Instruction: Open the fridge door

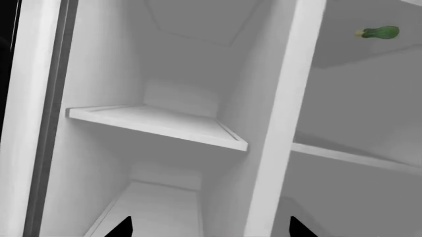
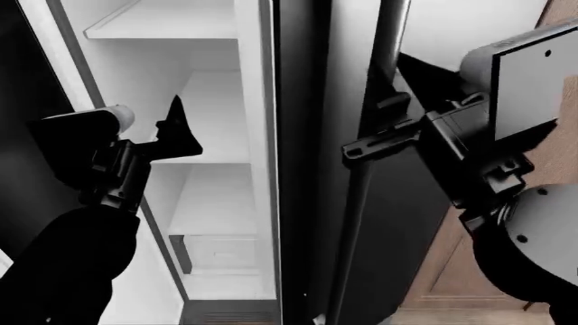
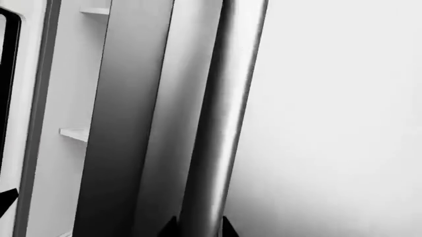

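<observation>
The fridge [image 2: 307, 135] stood directly ahead, its left door open onto white shelves [image 1: 158, 126]. The left gripper [image 2: 172, 132] hovered spread and empty there. The right gripper [image 3: 197, 229] straddled the bar handle [image 3: 224, 118]; whether it gripped was unclear.

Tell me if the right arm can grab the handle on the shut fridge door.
Probably yes: the right gripper already sits at the bar handle, its fingertips straddling the bar in the right wrist view, with nothing else between them.
</observation>
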